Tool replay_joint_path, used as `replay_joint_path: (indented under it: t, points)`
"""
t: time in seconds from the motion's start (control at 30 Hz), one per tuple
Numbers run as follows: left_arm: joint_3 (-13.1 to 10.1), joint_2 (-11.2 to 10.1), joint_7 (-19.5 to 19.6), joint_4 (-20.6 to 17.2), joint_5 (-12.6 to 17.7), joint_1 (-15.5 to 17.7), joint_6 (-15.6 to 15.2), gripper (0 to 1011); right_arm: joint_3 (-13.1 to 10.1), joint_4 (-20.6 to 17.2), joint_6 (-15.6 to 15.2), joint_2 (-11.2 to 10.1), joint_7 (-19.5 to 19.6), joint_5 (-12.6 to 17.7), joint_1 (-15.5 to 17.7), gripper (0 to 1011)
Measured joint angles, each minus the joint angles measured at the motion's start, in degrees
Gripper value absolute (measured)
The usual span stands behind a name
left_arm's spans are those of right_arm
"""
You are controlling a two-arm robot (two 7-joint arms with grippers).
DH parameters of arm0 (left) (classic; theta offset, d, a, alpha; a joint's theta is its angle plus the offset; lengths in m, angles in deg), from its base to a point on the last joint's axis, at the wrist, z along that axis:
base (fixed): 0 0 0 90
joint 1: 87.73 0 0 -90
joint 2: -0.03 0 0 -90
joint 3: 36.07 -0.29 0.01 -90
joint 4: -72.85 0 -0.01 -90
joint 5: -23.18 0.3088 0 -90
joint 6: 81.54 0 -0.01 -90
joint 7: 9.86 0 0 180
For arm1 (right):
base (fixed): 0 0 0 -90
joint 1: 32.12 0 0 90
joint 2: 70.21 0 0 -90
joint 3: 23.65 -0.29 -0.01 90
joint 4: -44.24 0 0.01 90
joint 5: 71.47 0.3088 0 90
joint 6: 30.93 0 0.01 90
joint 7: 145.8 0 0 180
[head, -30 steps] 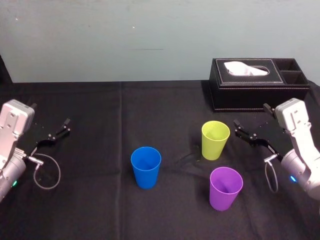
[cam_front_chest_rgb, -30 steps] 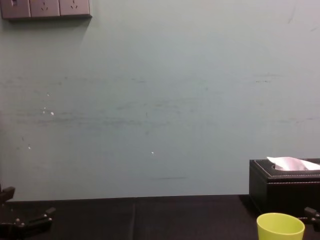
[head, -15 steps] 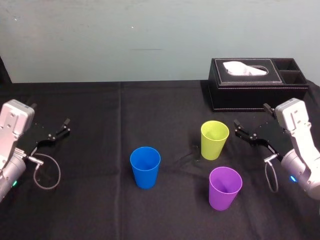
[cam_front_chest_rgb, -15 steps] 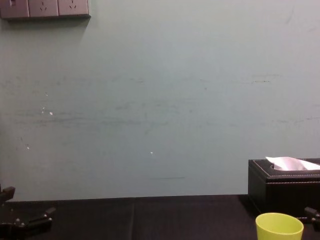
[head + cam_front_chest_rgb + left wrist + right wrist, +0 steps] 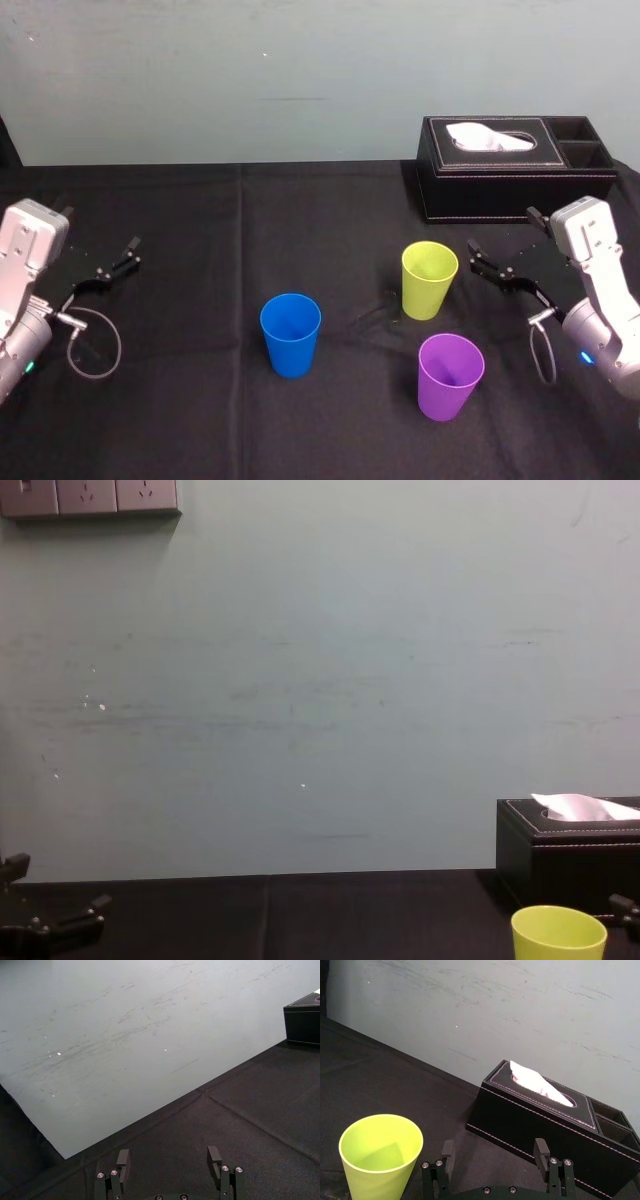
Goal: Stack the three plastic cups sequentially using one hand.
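Three cups stand upright and apart on the black tablecloth. The blue cup [image 5: 290, 335] is in the middle, the lime cup [image 5: 430, 280] is to its right and farther back, and the purple cup [image 5: 450, 376] is nearest, front right. My right gripper [image 5: 500, 232] hovers just right of the lime cup, open with nothing between its fingers. In the right wrist view the right gripper [image 5: 493, 1149] has its fingers wide apart, the lime cup [image 5: 380, 1155] off to one side of them. My left gripper [image 5: 100, 228] rests open at the far left, well away from the cups.
A black tissue box [image 5: 515, 168] with a white tissue sits at the back right, behind the lime cup, and also shows in the chest view [image 5: 565, 850]. A pale wall closes off the table's back edge. Black cloth lies bare between the blue cup and the left arm.
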Motion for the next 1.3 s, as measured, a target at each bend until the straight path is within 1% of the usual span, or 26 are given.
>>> replay_joint_path:
  t: [0.43,0.57,0.63,0.73,0.77,0.9,0.93,1.03,1.13,1.17,1.2,1.23,1.3]
  points:
    - [0.0,0.0,0.0,0.0,0.0,0.0,0.01,1010,-0.23,0.01,-0.09,0.12,-0.08,-0.11,0.01,1000]
    - [0.0,0.0,0.0,0.0,0.0,0.0,0.0,1010,-1.32,-0.31,-0.19,0.19,-0.31,-0.11,0.33,1000]
    - [0.0,0.0,0.0,0.0,0.0,0.0,0.0,1010,-2.48,-1.12,-0.18,-0.21,-0.79,0.2,0.89,1000]
    - [0.0,0.0,0.0,0.0,0.0,0.0,0.0,1010,-3.98,-2.45,-0.6,-1.01,-1.52,1.25,1.84,1000]
    - [0.0,0.0,0.0,0.0,0.0,0.0,0.01,1010,-4.85,-3.37,-0.89,-1.52,-2.02,1.98,2.4,1000]
    - [0.0,0.0,0.0,0.0,0.0,0.0,0.01,1010,-6.7,-5.47,-1.39,-2.89,-3.64,3.62,3.9,1000]
    - [0.0,0.0,0.0,0.0,0.0,0.0,0.01,1010,-7.61,-6.51,-1.61,-3.67,-4.47,4.49,4.72,1000]
    - [0.0,0.0,0.0,0.0,0.0,0.0,0.0,1010,-9.17,-8.43,-1.7,-5.37,-6.45,5.99,6.44,1000]
    - [0.0,0.0,0.0,0.0,0.0,0.0,0.0,1010,-10.39,-9.85,-1.49,-6.7,-8.24,7.24,7.89,1000]
    - [0.0,0.0,0.0,0.0,0.0,0.0,0.0,1010,-11.21,-10.73,-1.18,-7.62,-9.25,7.87,8.91,1000]
    - [0.0,0.0,0.0,0.0,0.0,0.0,0.0,1010,-11.54,-11.09,-0.99,-8.02,-9.7,8.08,9.35,1000]
    - [0.0,0.0,0.0,0.0,0.0,0.0,0.0,1010,-12.19,-11.97,-0.36,-8.91,-10.77,8.41,10.36,1000]
    - [0.0,0.0,0.0,0.0,0.0,0.0,0.01,1010,-12.85,-12.78,0.46,-9.89,-11.89,8.71,11.5,1000]
